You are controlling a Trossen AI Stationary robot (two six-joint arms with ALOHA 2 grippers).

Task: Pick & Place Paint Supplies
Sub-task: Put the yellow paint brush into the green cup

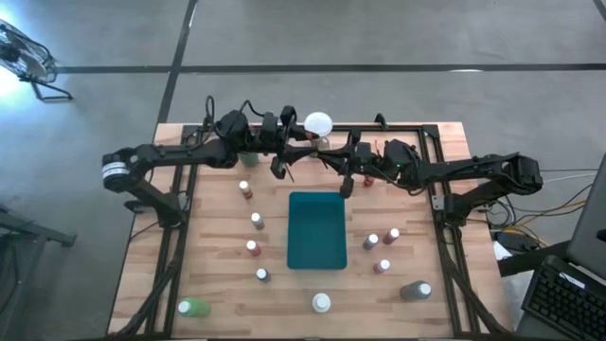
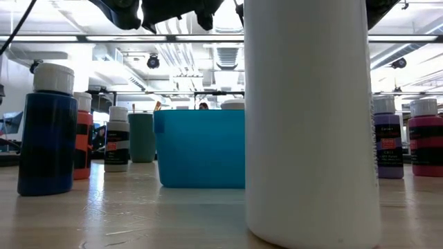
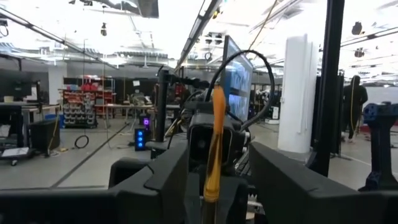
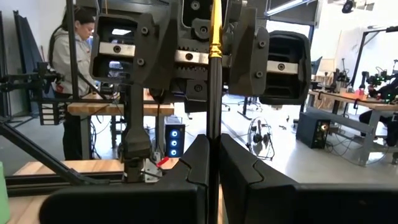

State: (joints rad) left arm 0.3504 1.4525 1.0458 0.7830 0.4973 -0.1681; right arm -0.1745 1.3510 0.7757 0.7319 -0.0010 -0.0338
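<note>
We see both arms meeting at the table's [image 1: 227, 284] far edge, above the teal tray [image 1: 316, 230]. Bottles [image 1: 257, 221] stand both sides of the tray. Right gripper [image 4: 213, 163] is clamped on a brush [image 4: 214, 93]. Left gripper [image 4: 211, 43] has its fingers just apart, either side of the same brush's ferrule.
</note>
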